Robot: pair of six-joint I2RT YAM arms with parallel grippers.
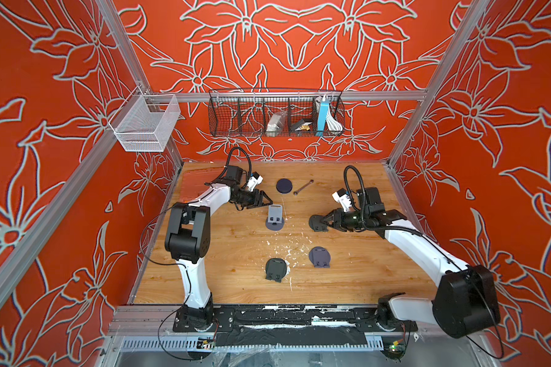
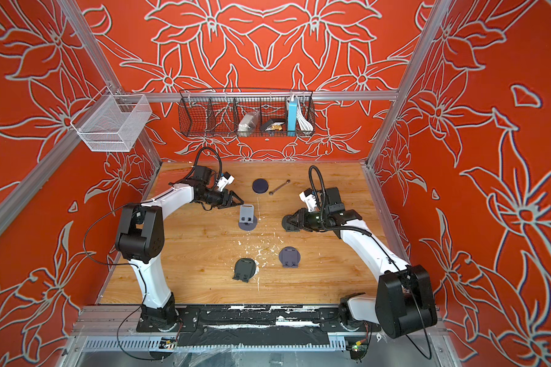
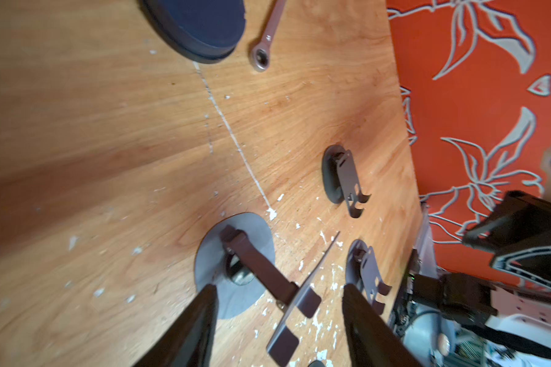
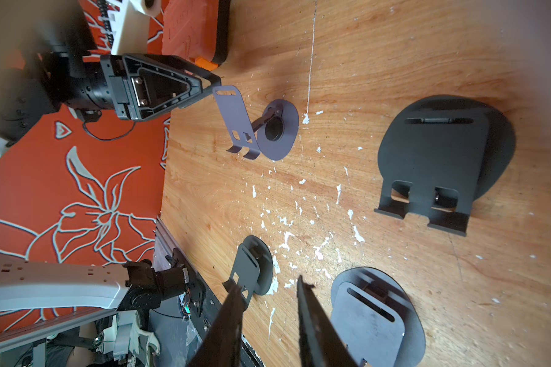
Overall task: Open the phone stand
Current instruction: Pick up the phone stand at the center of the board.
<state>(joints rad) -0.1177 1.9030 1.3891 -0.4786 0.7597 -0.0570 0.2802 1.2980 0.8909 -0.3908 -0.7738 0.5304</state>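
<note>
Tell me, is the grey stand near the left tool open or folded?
Open: the stand's plate is propped up on its strut above the round base.

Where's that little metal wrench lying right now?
In both top views the wrench lies flat toward the back of the table, just right of the dark round disc and beyond the opened phone stand.

An unfolded grey metal phone stand (image 1: 275, 219) sits mid-table on the light wooden table (image 1: 223, 260). Behind it, nearer the far edge, lies a dark round disc (image 1: 283, 185), a slim metal wrench (image 1: 303, 186) just right of it. Toward the front edge lie a folded black stand (image 1: 276, 268) and, rightward, a folded grey stand (image 1: 319, 256).
</note>
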